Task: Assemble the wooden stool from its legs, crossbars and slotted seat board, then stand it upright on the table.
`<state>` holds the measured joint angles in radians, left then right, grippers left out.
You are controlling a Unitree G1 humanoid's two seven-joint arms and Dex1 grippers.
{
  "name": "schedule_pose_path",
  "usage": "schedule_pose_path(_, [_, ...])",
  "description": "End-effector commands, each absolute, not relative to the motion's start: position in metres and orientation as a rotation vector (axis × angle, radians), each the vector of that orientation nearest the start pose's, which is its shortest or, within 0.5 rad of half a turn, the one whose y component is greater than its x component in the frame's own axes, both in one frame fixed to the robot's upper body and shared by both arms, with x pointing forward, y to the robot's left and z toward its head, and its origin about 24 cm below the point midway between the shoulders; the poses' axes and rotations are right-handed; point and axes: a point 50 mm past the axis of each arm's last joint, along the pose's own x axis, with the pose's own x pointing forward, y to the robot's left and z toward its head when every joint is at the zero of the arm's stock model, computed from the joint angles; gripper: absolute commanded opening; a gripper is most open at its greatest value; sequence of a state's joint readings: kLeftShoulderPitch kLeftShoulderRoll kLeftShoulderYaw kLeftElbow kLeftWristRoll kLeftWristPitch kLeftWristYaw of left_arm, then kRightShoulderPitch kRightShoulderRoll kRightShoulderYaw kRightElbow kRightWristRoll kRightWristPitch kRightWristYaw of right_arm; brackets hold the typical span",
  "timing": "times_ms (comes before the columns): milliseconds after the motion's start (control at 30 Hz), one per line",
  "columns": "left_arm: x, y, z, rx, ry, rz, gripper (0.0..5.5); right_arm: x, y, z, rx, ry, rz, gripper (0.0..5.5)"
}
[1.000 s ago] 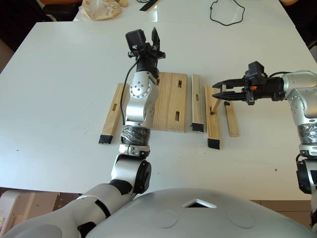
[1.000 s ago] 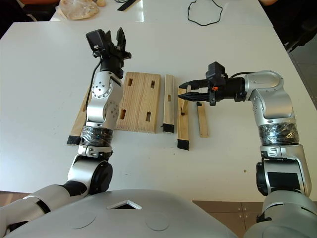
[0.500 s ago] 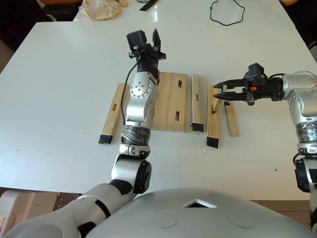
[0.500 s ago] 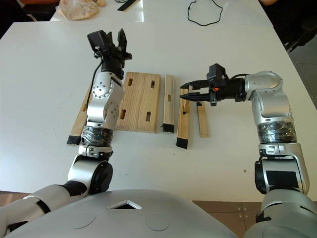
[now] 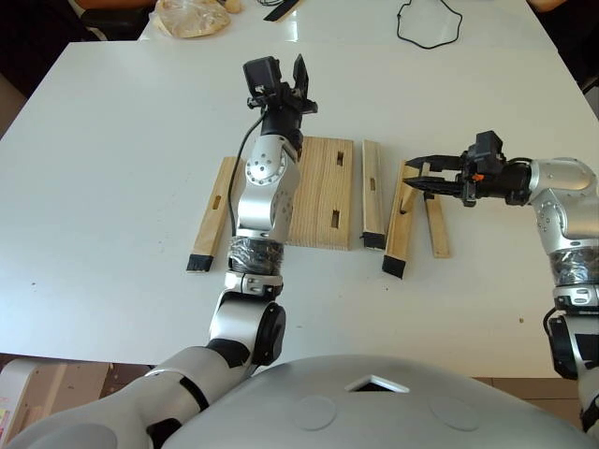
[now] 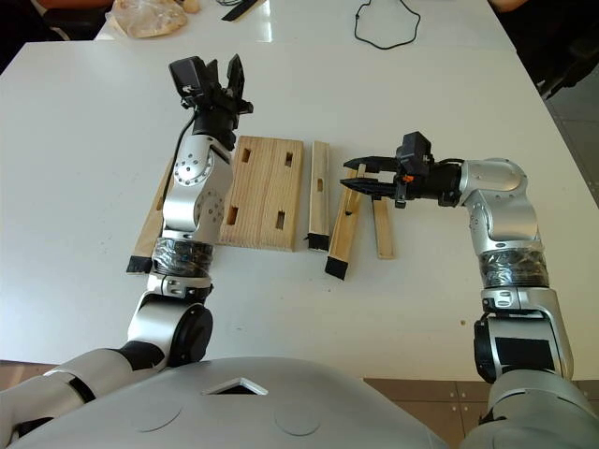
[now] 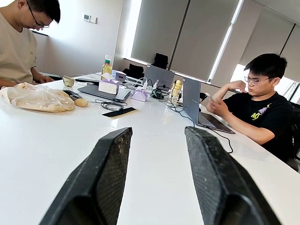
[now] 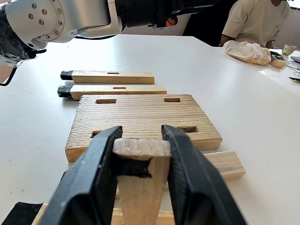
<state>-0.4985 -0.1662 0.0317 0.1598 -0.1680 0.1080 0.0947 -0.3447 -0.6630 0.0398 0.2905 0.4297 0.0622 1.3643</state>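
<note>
The slotted seat board [image 5: 323, 192] lies flat mid-table. My right gripper [image 5: 409, 174] is shut on the upper end of a short crossbar standing in a wooden leg [image 5: 400, 223], which slants toward me, its black foot on the table. The right wrist view has the fingers [image 8: 101, 159] clamped on that crossbar's end [image 8: 140, 147], with the seat board [image 8: 140, 115] beyond. Another leg [image 5: 372, 196] lies between board and slanting leg, and another short crossbar [image 5: 436, 226] lies just right of the slanting leg. Two more legs [image 8: 112, 76] lie left of the board. My left gripper [image 5: 292, 82] is open over the board's far edge, holding nothing [image 7: 157, 136].
A plastic bag [image 5: 192, 17], a black strip [image 5: 281, 9] and a black cable [image 5: 429, 23] sit on the far table. Bare white table [image 5: 112, 140] stretches to the left, to the right and along the near edge.
My right gripper has drawn back to the right with the crossbar's upper end. The leg has swung, its black foot shifting left toward the board. The left gripper has edged slightly to the right.
</note>
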Motion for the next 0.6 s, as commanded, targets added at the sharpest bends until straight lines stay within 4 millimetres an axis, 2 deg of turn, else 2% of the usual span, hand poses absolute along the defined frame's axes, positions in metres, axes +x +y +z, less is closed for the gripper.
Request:
schedule_pose_path(33, [0.330, 0.079, 0.131, -0.318, -0.152, -0.114, 2.08, 0.260, -0.230, 0.054, -0.153, 0.384, 1.236, 1.31])
schedule_pose_path(133, [0.330, 0.080, 0.131, -0.319, -0.151, -0.108, 2.08, 0.267, -0.230, 0.059, -0.180, 0.331, 1.185, 1.31])
schedule_pose_path(167, [0.330, 0.080, 0.130, -0.321, -0.151, -0.106, 2.08, 0.272, -0.228, 0.067, -0.190, 0.292, 1.177, 1.67])
schedule_pose_path(300, [0.330, 0.083, 0.129, -0.331, -0.152, -0.090, 2.08, 0.284, -0.222, 0.108, -0.213, 0.150, 1.168, 2.23])
schedule_pose_path(367, [0.329, 0.085, 0.129, -0.339, -0.158, -0.077, 2.08, 0.282, -0.219, 0.128, -0.249, 0.116, 1.167, 2.55])
schedule_pose_path(433, [0.328, 0.086, 0.128, -0.352, -0.153, -0.080, 2.08, 0.280, -0.217, 0.139, -0.317, 0.120, 1.140, 2.91])
schedule_pose_path(533, [0.326, 0.089, 0.128, -0.349, -0.162, -0.060, 2.08, 0.277, -0.211, 0.161, -0.364, 0.090, 1.082, 2.91])
schedule_pose_path(600, [0.324, 0.089, 0.128, -0.352, -0.164, -0.061, 2.08, 0.277, -0.201, 0.182, -0.314, -0.008, 1.059, 2.91])
